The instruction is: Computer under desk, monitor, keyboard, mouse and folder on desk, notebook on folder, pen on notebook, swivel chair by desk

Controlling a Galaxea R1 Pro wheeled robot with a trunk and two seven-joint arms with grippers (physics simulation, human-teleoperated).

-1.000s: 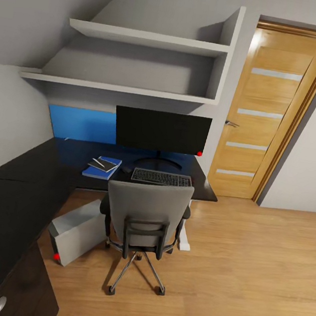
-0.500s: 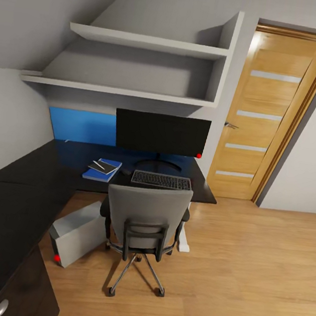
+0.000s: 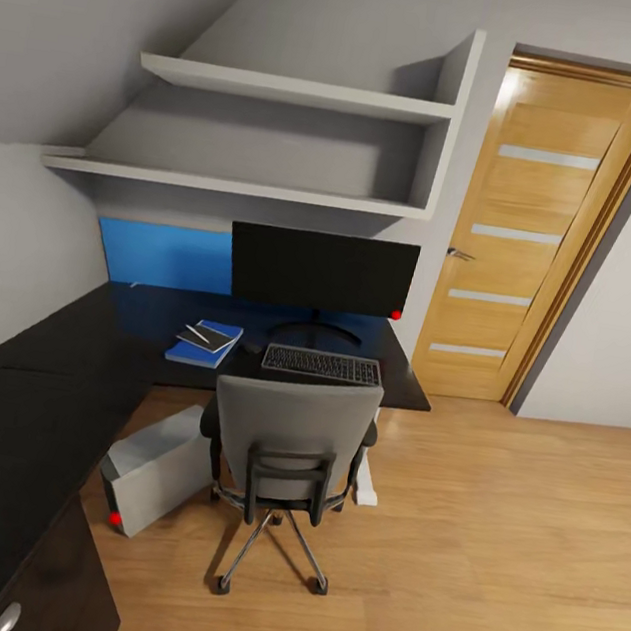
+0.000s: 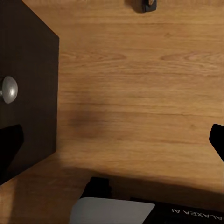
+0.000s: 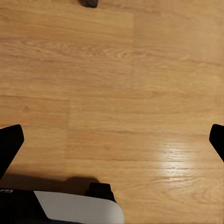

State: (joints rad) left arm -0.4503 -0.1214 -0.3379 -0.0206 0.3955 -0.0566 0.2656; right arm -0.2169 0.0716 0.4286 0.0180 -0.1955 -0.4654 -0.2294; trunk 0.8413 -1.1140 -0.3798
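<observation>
In the head view, the monitor (image 3: pixel 320 271) stands at the back of the black L-shaped desk (image 3: pixel 31 394). The keyboard (image 3: pixel 321 364) lies in front of it, with the small dark mouse (image 3: pixel 251 346) just to its left. Left of the mouse lies the blue folder (image 3: pixel 222 334), and on it the dark notebook (image 3: pixel 207 341) carries the pen (image 3: pixel 196 334). The grey swivel chair (image 3: pixel 290 433) faces the desk, right behind the keyboard. The computer (image 3: pixel 156 469) stands on the floor, partly under the desk. My left gripper (image 4: pixel 113 144) and right gripper (image 5: pixel 114 140) hang open over bare wood floor.
An oak door (image 3: pixel 529 236) is shut at the right of the desk. Two grey shelves (image 3: pixel 289 89) hang above the monitor, and a blue wall panel (image 3: pixel 163 254) sits behind the desk. A dark cabinet front with a round knob (image 4: pixel 9 88) is near my left gripper.
The whole head view has slid down a little, so the camera moved. The desk's things and the chair have kept their places.
</observation>
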